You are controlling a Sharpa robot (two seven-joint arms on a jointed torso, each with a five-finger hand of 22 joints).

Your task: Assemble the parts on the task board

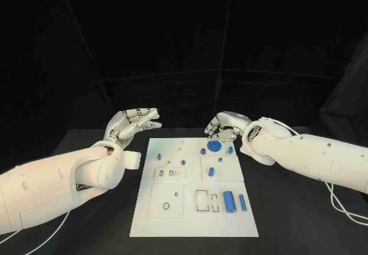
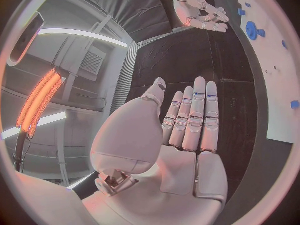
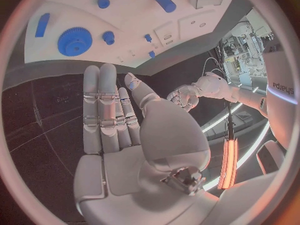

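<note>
- Task board [image 1: 192, 212]: white plate lying in the middle of the black table [image 1: 299, 223], long axis running from the robot's edge to the far edge.
- Left hand [image 1: 132, 124]: raised beside the board's far left corner, fingers straight and slightly apart, holding nothing; its wrist view shows the bare palm.
- Right hand [image 1: 224, 127]: poised over the board's far right corner, just above the gear [image 1: 215, 144]; its wrist view shows the fingers extended and nothing held.
- Gear: blue toothed wheel seated flat near the far edge; whether it is fully on its post cannot be told.
- Small blue parts [image 1: 162, 156]: scattered across the far half, some apparently upright as if inserted.
- Large cylinder [image 1: 229, 200] and slim bar [image 1: 242, 202]: lying loose near the right edge, beside empty rectangular recesses [image 1: 202, 200].
- Judgement: early to middle stage; the near-half recesses remain unfilled, and no part is in hand.
</note>
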